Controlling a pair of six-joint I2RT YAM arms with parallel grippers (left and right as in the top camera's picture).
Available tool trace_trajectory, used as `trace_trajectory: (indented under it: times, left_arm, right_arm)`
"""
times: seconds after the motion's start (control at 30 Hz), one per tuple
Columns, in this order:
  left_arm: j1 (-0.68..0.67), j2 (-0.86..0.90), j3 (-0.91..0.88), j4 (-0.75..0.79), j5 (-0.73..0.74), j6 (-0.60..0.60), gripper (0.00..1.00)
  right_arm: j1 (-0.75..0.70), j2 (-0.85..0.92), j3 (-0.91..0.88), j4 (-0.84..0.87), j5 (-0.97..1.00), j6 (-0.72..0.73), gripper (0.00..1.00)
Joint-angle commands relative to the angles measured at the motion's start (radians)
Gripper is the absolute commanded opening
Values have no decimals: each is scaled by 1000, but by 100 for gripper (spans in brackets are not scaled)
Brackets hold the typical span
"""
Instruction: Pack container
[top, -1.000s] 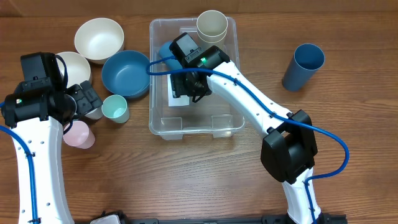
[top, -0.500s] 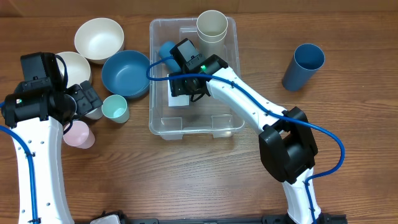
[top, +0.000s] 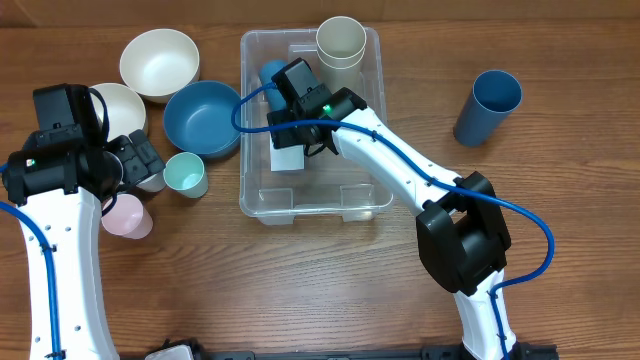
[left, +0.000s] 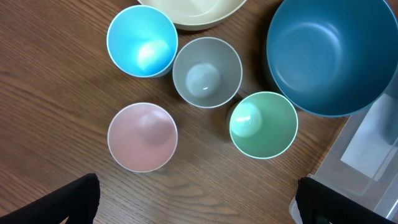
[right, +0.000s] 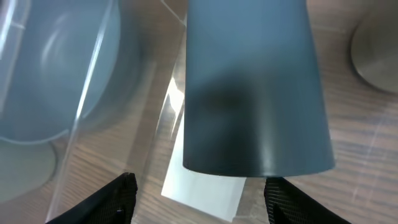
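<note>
Container (top: 320, 203) clear plastic, rounded rectangle; smooth blue cylindrical cup (right: 255, 87) inside.

Clear container (top: 300, 200), white label (top: 286, 160) — blue cup (top: 270, 75), cream cup (top: 341, 42); wood-grain table (top: 300, 290).

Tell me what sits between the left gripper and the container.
The mint cup and the blue bowl beside it lie between the left gripper and the container, clearest in the overhead view.
</note>
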Motion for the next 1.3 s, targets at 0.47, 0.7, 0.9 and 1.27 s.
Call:
trace_trajectory:
  times: [0.47, 0.7, 0.9, 1.27]
  left_arm:
    - [4, 2, 22, 1, 9, -14, 100]
    - [4, 2, 22, 1, 9, -14, 100]
    - [4, 2, 22, 1, 9, -14, 100]
    - [4, 2, 22, 1, 9, -14, 100]
  right_arm:
    - [-3, -43, 2, 11, 21, -11, 68]
    - [-3, -43, 1, 32, -13, 21, 69]
    - [-3, -43, 1, 14, -12, 100, 69]
    - [-3, -31, 0, -8, -13, 149, 70]
